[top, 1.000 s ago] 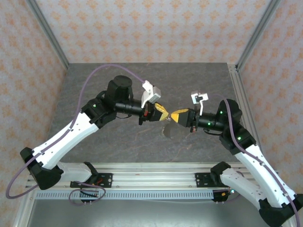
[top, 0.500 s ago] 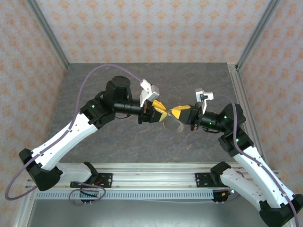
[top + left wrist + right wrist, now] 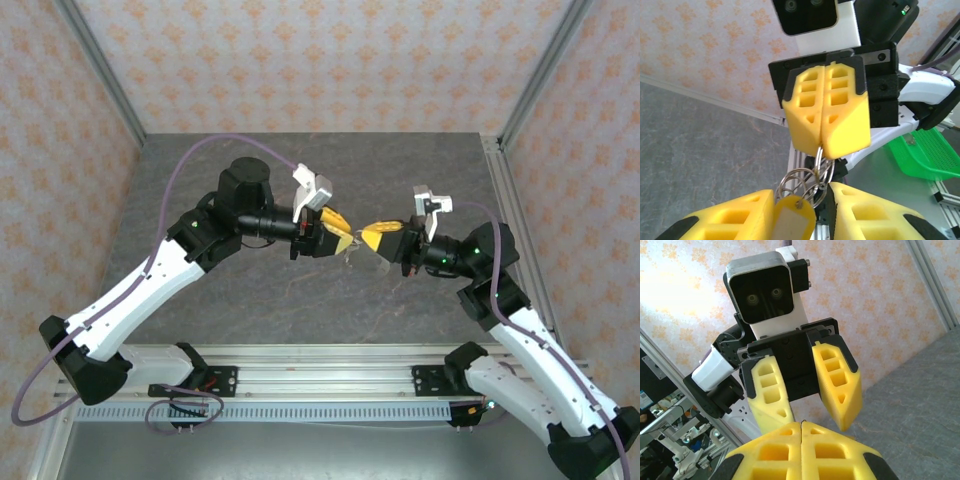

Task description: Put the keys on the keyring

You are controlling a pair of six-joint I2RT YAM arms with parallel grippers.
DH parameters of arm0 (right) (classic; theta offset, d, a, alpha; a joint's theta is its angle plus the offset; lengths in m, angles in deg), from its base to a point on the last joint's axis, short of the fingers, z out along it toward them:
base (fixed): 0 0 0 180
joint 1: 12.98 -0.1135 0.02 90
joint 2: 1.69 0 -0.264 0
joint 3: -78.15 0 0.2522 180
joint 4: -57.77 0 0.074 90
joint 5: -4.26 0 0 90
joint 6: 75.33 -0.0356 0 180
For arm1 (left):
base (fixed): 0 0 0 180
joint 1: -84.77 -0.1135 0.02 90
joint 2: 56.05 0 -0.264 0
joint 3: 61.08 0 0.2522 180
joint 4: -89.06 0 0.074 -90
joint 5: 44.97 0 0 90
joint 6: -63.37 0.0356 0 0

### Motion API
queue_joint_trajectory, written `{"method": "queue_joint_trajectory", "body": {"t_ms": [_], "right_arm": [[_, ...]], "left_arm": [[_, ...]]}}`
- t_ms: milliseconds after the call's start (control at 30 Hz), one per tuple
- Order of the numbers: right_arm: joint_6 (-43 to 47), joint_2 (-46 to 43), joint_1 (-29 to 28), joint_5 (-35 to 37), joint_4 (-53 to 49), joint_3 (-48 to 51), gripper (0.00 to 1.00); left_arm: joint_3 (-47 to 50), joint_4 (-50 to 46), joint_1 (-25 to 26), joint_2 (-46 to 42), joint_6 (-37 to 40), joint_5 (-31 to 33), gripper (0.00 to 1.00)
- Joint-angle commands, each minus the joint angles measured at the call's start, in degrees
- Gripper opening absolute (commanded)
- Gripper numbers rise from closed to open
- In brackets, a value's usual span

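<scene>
Aloft, silvery coiled keyring (image 3: 796, 179) with yellow tag (image 3: 792, 222) in closed right gripper (image 3: 821, 147); left gripper (image 3: 814, 421) half-open.

Arms (image 3: 130, 290): white shells were joined by black joints.
Cables (image 3: 240, 139): purple sheathing was seen.
Fingers (image 3: 845, 115): yellow blocks were pierced by cut-outs.
Cameras (image 3: 760, 290): dark faces were framed grey.

A dark grey, marble-veined counter (image 3: 400, 170) lies inside a booth closed on three sides by walls (image 3: 320, 60) papered in pale cream with a repeating orange floral motif. Slanting aluminium posts (image 3: 103, 75) mark the back corners. Aluminium rails (image 3: 330, 362) run along the near edge, with a slotted white strip (image 3: 300, 411) below them. The left wrist view shows a green mesh basket (image 3: 935, 155) beyond the counter. The light is even, apart from a bright patch (image 3: 670, 285) on the wall in the right wrist view.
</scene>
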Motion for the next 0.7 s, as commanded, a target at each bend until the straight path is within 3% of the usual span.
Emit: {"method": "queue_joint_trajectory", "body": {"t_ms": [0,433,667], "right_arm": [[-0.82,0.1,-0.34,-1.95,5.95,0.34,0.0],[-1.34,0.3,-0.29,-2.63,7.65,0.95,0.0],[-0.17,-0.2,-0.29,-1.23,6.26,1.23,0.0]], "left_arm": [[-2.32,1.8,-0.35,0.67,-0.82,-3.34,0.34],[-6.92,-1.46,-0.29,4.31,0.26,-6.1,0.29],[-7.75,-3.22,-0.29,4.53,1.13,-6.38,0.07]]}}
